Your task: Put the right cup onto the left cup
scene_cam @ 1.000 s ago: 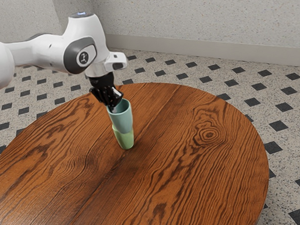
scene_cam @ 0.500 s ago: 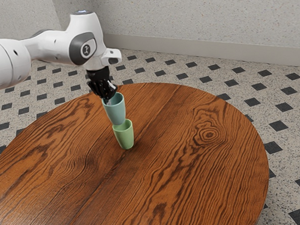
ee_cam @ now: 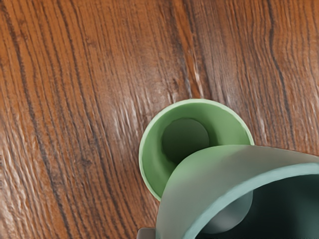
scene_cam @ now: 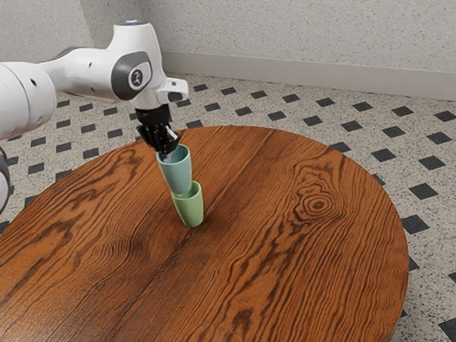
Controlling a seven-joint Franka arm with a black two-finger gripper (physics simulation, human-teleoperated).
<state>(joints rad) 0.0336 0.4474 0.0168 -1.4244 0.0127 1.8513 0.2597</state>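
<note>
Over the round brown wooden table (scene_cam: 292, 251), the black two-finger gripper (scene_cam: 165, 152) pinches a smooth teal tapered cup (scene_cam: 177, 173) that, lowered off-centre, could tip the smooth green tapered cup (scene_cam: 189, 209).

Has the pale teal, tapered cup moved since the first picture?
Yes: against the light green tapered cup, the teal cup is farther up and toward the exterior view's left.

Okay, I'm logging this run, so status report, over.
Hand shut on teal cup. Teal cup held at green cup's mouth, not fully seated. No obstruction seen between cups.
</note>
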